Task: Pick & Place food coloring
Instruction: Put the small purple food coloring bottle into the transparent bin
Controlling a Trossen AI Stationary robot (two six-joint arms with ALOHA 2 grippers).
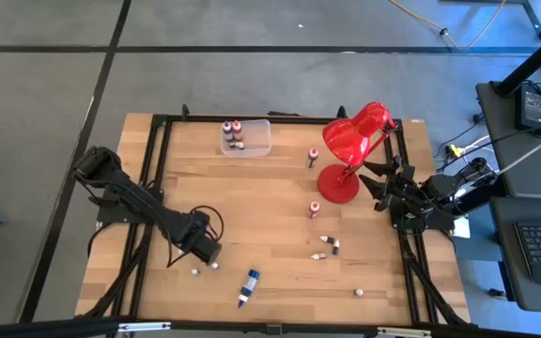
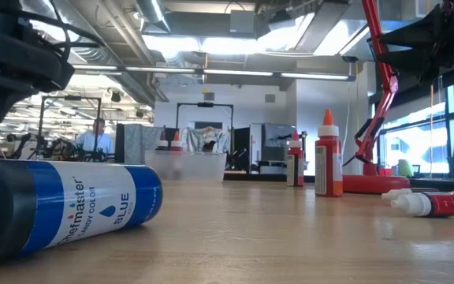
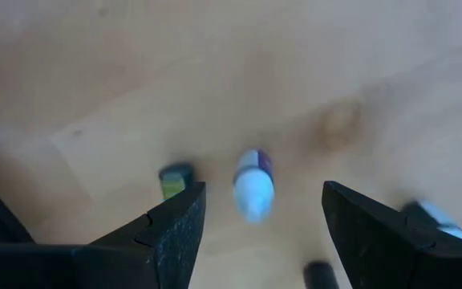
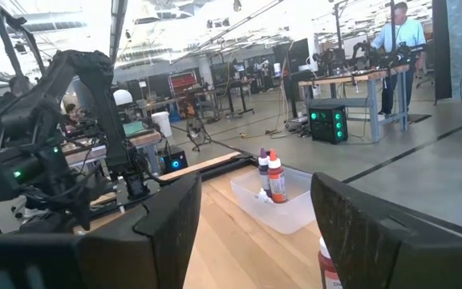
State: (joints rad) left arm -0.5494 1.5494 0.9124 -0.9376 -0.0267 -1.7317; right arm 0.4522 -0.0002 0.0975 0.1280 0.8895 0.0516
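- The left gripper (image 1: 210, 255) hangs low over the front-left part of the table (image 1: 270, 207), jaws standing apart with nothing between them.
- In the left wrist view a small bottle (image 3: 253, 184), white cap and purple band, lies on its side on the wood in the gap between the two fingers (image 3: 179, 229). A second, greenish-labelled one (image 3: 175, 178) lies just beside the one finger.
- The right gripper (image 1: 385, 191) waits at the right edge, near the red desk lamp (image 1: 350, 150), jaws also apart and empty.
- Location of the food coloring: two bottles stand and a third lies on its side in the clear plastic box (image 1: 246, 137) at the far edge; single bottles (image 1: 312, 157) stand upright mid-table (image 1: 314, 208) and near the lamp; several lie flat right of centre (image 1: 325, 246); the long blue bottle (image 1: 248, 285) lies at the front edge.
- Handling judgement: each small bottle is probably light and rigid plastic, with a smooth round body (expect rolling when nudged sideways on the bare wood).
- Grip point: take the bottle across the body, between cap and base, with the fingers square to its long axis. The tapered cap is a poor seat and would likely slip out.
- Risk: a lying bottle offers little height above the table, so the fingertips must come down close to the wood before closing; an off-centre closure is likely to squirt it away.
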